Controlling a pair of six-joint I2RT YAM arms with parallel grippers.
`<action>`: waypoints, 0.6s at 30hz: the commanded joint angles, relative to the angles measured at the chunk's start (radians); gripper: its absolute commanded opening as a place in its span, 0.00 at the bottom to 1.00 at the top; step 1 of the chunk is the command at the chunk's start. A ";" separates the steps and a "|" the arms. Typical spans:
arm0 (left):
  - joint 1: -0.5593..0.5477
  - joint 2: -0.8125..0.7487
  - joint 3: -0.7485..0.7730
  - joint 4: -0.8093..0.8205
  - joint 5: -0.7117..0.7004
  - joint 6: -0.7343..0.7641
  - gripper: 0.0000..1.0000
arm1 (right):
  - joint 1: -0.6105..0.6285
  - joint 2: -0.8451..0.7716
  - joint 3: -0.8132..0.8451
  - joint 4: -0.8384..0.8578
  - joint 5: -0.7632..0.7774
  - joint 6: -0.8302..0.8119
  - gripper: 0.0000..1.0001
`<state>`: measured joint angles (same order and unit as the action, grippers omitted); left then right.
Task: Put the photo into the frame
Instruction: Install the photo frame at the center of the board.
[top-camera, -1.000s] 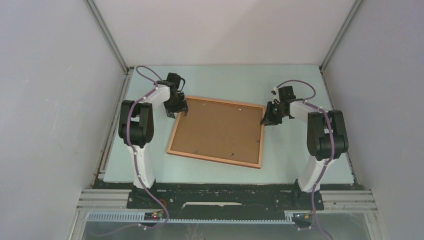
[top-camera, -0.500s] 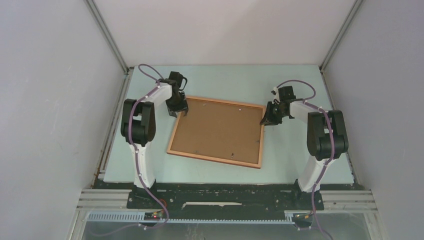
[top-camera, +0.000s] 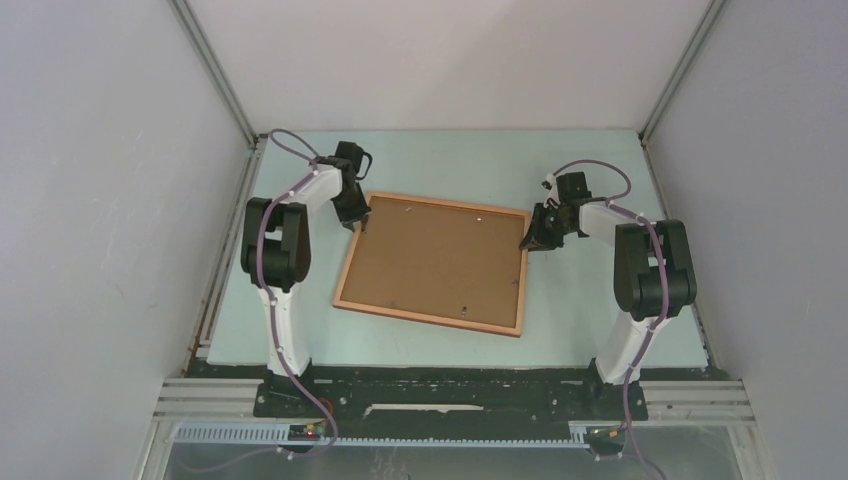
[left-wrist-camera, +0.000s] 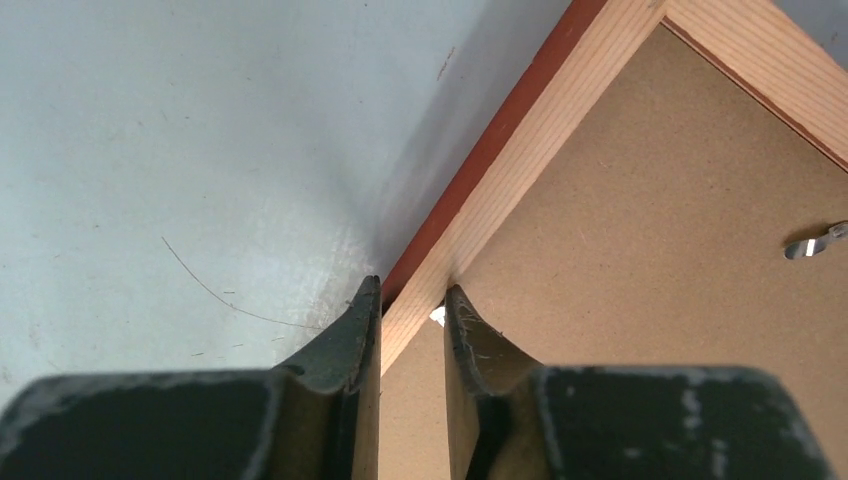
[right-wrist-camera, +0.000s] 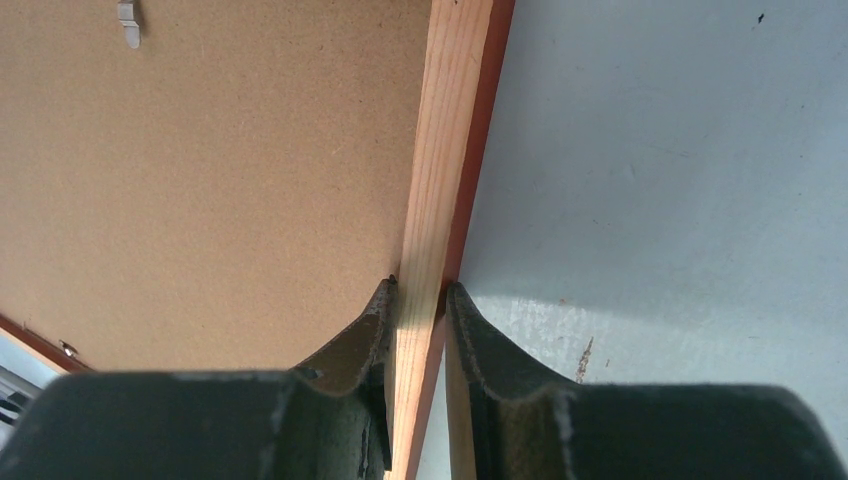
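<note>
The frame (top-camera: 430, 318) lies face down on the table, its thin wooden rim around a brown backing board (top-camera: 435, 260). The photo is hidden. My left gripper (top-camera: 355, 222) is at the frame's far left corner; in the left wrist view (left-wrist-camera: 412, 295) its fingers stand on either side of the rim (left-wrist-camera: 560, 90), shut on it. My right gripper (top-camera: 528, 243) is at the frame's right side; in the right wrist view (right-wrist-camera: 418, 288) its fingers are shut on the rim (right-wrist-camera: 450, 120).
The frame rests on a pale green table (top-camera: 600, 300) with grey walls on three sides. Small metal clips (left-wrist-camera: 815, 242) (right-wrist-camera: 128, 22) sit on the backing board. Both arm bases stand at the near edge.
My left gripper has shifted slightly left and back along the frame's far left corner. The right arm and the frame have hardly moved.
</note>
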<state>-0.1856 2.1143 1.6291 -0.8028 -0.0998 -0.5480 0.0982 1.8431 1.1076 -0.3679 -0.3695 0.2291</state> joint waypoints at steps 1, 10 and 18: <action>0.028 0.008 -0.017 0.039 -0.046 -0.092 0.13 | 0.002 0.005 -0.006 0.015 -0.062 -0.013 0.10; 0.034 -0.081 -0.075 0.081 -0.019 -0.070 0.14 | 0.001 0.004 -0.006 0.017 -0.065 -0.013 0.10; 0.034 -0.266 -0.119 0.053 0.023 0.040 0.66 | -0.002 0.003 -0.011 0.023 -0.059 0.001 0.10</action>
<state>-0.1612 2.0190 1.5417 -0.7628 -0.0929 -0.5419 0.0975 1.8462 1.1072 -0.3569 -0.3798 0.2295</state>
